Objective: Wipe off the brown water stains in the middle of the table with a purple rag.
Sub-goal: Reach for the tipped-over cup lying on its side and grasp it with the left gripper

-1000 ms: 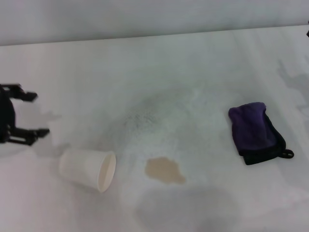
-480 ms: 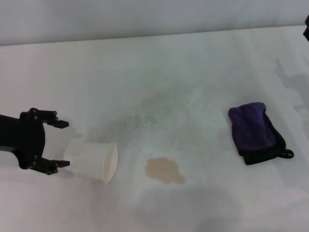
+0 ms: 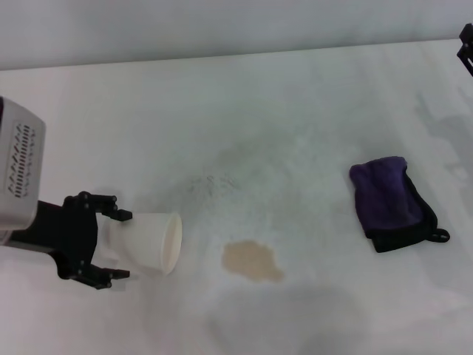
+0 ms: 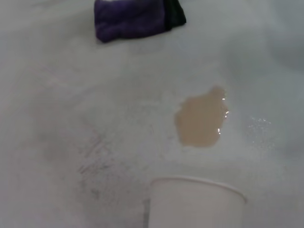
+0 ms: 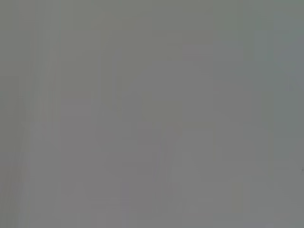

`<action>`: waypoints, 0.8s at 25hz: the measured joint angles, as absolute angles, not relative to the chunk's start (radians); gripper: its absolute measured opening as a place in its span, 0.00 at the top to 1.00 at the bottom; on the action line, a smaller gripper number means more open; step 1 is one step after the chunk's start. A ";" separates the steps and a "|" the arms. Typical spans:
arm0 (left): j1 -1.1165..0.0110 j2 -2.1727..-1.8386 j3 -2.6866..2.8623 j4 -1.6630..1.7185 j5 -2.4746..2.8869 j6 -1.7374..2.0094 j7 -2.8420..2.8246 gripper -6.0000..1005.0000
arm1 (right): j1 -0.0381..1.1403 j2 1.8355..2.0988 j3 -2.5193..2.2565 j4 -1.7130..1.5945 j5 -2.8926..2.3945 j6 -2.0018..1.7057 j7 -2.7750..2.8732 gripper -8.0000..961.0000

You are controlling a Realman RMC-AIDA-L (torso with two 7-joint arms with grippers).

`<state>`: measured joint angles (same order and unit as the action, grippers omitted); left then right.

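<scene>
Between the fingers of the left end effector (image 3: 117,245) lies a white paper cup (image 3: 151,242), on its side, its mouth facing away from the arm toward the stain (image 3: 253,261). The fingers stand wide apart, one on each side of the cup's closed end. They bracket it w/o pinching yet, as far as I can judge; contact is hard to tell from where I stand.

The step in hand looks like clearing the cup before any wiping. To do it well: close gently, since thin paper walls crush easily, and take hold around the base end, not the rim. Lift straight up and away so the rim doesn't drag through the wet patch just beyond it. Set it down well off to the side.

The stain sits a little past the cup's mouth, a tan blotch on the white surface (image 3: 244,111). The rag (image 3: 390,201) lies far beyond that again, folded and untouched, well apart from this end effector.

The right end effector (image 3: 465,44) is only a dark sliver at the far edge, beyond the rag. Can't tell its state; its own camera shows nothing but grey.
</scene>
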<state>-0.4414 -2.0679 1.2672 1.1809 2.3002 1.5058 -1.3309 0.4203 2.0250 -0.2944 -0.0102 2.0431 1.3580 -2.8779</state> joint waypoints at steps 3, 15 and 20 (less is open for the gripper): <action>-0.452 -2.069 1.267 1.139 2.300 1.464 -1.313 0.14 | 0.421 2.025 -0.297 -0.004 2.043 1.364 -2.877 0.12; -0.490 -2.074 1.281 1.058 2.293 1.381 -1.287 0.14 | 0.429 2.023 -0.298 -0.003 2.039 1.362 -2.878 0.12; -0.508 -2.074 1.281 1.033 2.290 1.371 -1.281 0.14 | 0.430 2.023 -0.297 -0.003 2.040 1.359 -2.879 0.12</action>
